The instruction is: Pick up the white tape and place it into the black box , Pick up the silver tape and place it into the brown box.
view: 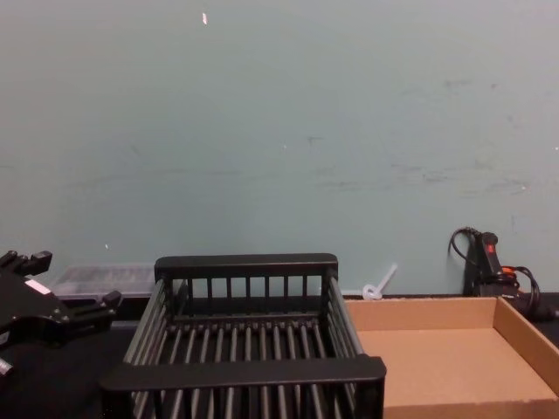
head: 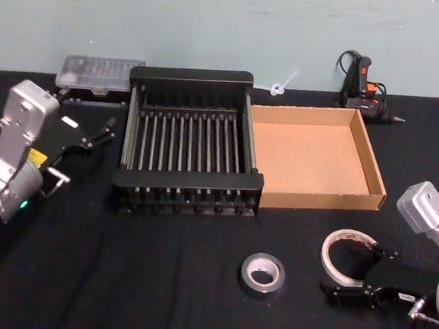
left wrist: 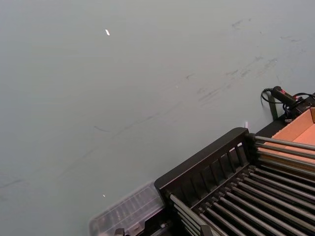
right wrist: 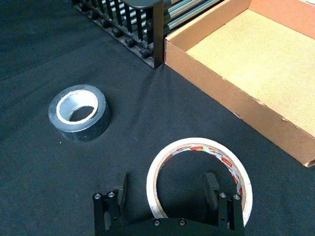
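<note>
On the black counter (head: 171,283), near right, the white tape (head: 348,255) lies flat, well apart from both boxes. Right gripper (head: 352,278) is low at the roll, fingers spread. In the right wrist view one finger (right wrist: 211,186) sits inside the roll's hollow centre and the other finger (right wrist: 119,188) sits outside the ring, so the white tape (right wrist: 197,172) wall nearest the silver roll is between them. Not pinching yet; gaps visible on both sides of that wall. Cannot tell if the fingertips touch the counter.

Silver tape (head: 262,275) lies flat just left of the white roll, apart from it, also seen in the right wrist view (right wrist: 78,112). Black box (head: 190,141) stands mid-counter with the brown box (head: 315,157) touching its right side; both hold no tape. Black box rim (view: 244,374) and brown box (view: 445,358) show in the chest view.

Left gripper (head: 83,139) hangs above the counter left of the black box, fingers spread, holding nothing. Clear plastic case (head: 100,74) lies behind it by the wall; a glue gun (head: 361,83) stands at the far right by the wall.
</note>
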Controlling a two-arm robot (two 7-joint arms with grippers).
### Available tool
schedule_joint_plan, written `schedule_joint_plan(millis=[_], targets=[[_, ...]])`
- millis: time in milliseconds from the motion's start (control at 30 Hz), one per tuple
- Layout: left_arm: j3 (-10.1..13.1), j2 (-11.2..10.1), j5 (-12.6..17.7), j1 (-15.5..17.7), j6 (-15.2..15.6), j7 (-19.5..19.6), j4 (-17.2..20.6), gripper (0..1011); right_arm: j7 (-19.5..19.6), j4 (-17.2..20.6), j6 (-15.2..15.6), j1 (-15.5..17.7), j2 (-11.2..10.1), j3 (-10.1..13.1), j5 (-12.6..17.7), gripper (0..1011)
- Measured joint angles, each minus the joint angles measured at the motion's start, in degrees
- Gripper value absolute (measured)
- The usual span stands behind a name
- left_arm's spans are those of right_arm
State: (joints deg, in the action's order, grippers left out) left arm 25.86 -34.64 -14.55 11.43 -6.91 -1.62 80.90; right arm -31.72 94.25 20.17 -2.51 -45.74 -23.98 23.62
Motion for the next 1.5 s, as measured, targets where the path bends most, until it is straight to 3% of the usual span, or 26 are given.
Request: schedule_joint_plan(millis=[900,1100,1500], targets=[[0.0,0.0,0.0,0.0,0.0,0.0,0.0,1001,0.2,0.0,-0.1,0.0,0.0,0.0,0.1,1002],[0.0,0.0,0.0,0.0,0.0,0.0,0.0,1001,0.2,0.0,-0.1,0.0,0.0,0.0,0.1,881],[0.0,0.0,0.0,0.0,0.0,0.0,0.0,1001,0.2,0.0,-0.1,0.0,0.0,0.0,0.1,492]])
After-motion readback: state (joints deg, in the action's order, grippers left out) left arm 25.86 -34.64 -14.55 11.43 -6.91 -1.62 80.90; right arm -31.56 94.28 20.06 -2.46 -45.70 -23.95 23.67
